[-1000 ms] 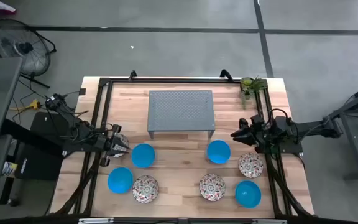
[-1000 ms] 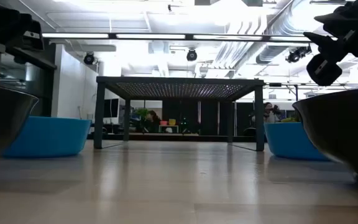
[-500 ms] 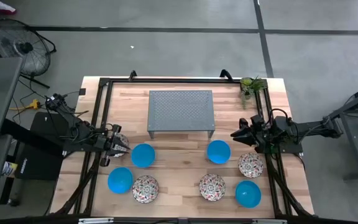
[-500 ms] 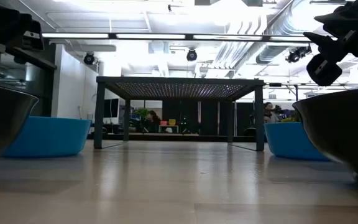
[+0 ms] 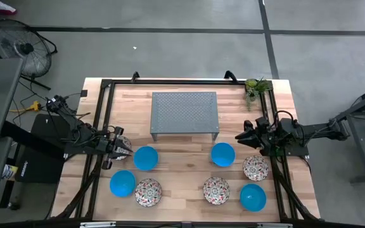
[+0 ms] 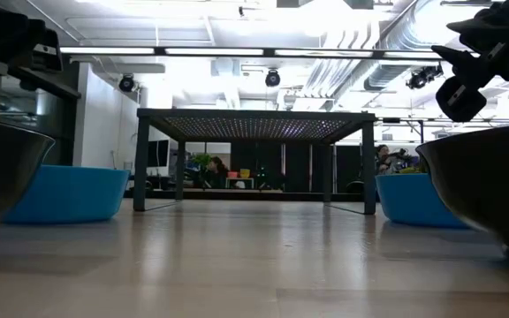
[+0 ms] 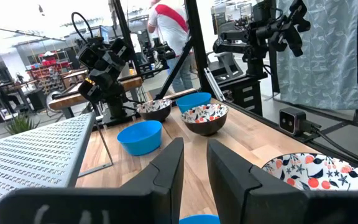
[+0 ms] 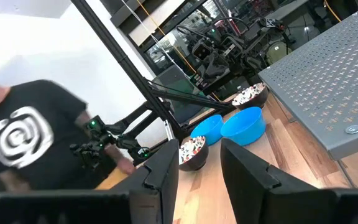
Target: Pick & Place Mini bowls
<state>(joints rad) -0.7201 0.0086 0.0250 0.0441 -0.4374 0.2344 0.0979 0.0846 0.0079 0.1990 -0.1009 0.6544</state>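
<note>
Mini bowls stand on their bases on the wooden table, in front of the grey perforated stand point(image 5: 184, 114). On the left are two blue bowls point(image 5: 146, 158) point(image 5: 122, 183) and a patterned bowl point(image 5: 148, 192). Another patterned bowl point(image 5: 119, 143) lies partly hidden under my left gripper point(image 5: 127, 149). On the right are two blue bowls point(image 5: 222, 154) point(image 5: 253, 196) and two patterned bowls point(image 5: 216, 190) point(image 5: 255, 168). My left gripper point(image 7: 194, 168) is open, held level above the table, with nothing between its fingers. My right gripper point(image 5: 239, 136) point(image 8: 197, 168) is open too, level at the right side.
A black frame point(image 5: 170, 82) runs around the table's far and side edges. A small green plant point(image 5: 256, 87) stands at the far right corner. A person in a black shirt point(image 8: 23, 137) stands beyond the table's left side. Bare wood point(image 5: 182, 171) lies between the two bowl groups.
</note>
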